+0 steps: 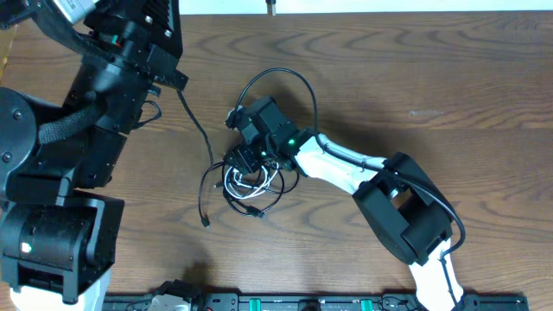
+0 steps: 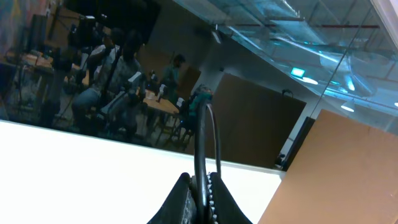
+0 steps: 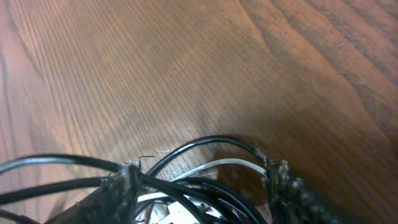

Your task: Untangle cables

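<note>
Separation in hand: left gripper [image 2: 200,183], ten o'clock, clamped a thin black cord [image 2: 201,134]. Right gripper [image 3: 202,171] held jaws apart astride the black-and-white cord tangle [image 1: 251,181]; next move likely needed one strand pinched.

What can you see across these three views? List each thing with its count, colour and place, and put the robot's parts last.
table: one, brown wood, under everything.
black cables: several, black, tangled mid-table; exact count hidden in the tangle. One strand hangs from the left end effector down to the table.
white cable: one, white, inside the tangle.
people: a few, dim, in the background room of the left wrist view.
left arm: one, black, upper left.
right arm: one, white and black, reaching in from lower right.
left end effector: one, black, raised, shut on a black cable.
right end effector: one, dark, open, straddling the tangle.
</note>
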